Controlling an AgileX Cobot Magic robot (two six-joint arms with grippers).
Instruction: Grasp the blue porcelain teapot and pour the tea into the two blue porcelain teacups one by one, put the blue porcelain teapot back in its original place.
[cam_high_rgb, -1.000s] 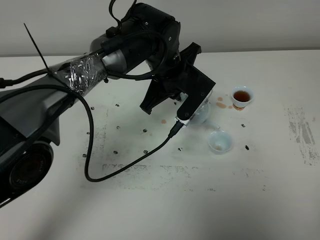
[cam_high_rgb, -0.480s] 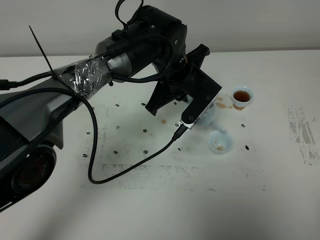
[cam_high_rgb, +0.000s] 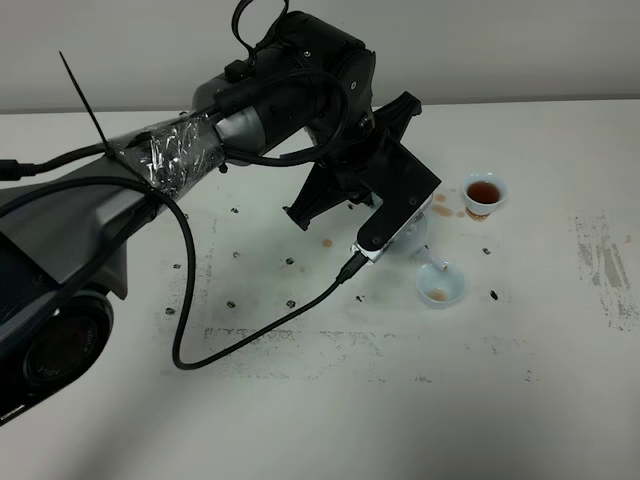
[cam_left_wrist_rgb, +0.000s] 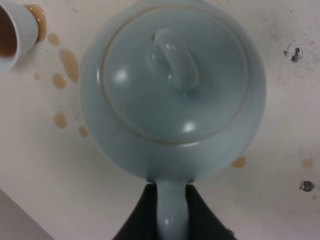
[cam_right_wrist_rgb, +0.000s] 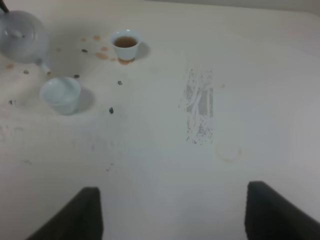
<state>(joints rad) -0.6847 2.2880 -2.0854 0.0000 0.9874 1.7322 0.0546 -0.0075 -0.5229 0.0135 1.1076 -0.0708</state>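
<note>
Left arm (cam_high_rgb: 170, 150) stretches right across the counter (cam_high_rgb: 300, 420), left claw (cam_left_wrist_rgb: 171, 202) pinching the blue porcelain teapot (cam_left_wrist_rgb: 175, 95) by its handle, centre-right, spout pointing down at the near teacup (cam_high_rgb: 440, 284); right claw (cam_right_wrist_rgb: 172, 210) hangs spread wide.

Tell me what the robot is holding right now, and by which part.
The left gripper holds the blue porcelain teapot by its loop handle, pinched between the fingers. The right gripper is open and holds nothing.
</note>
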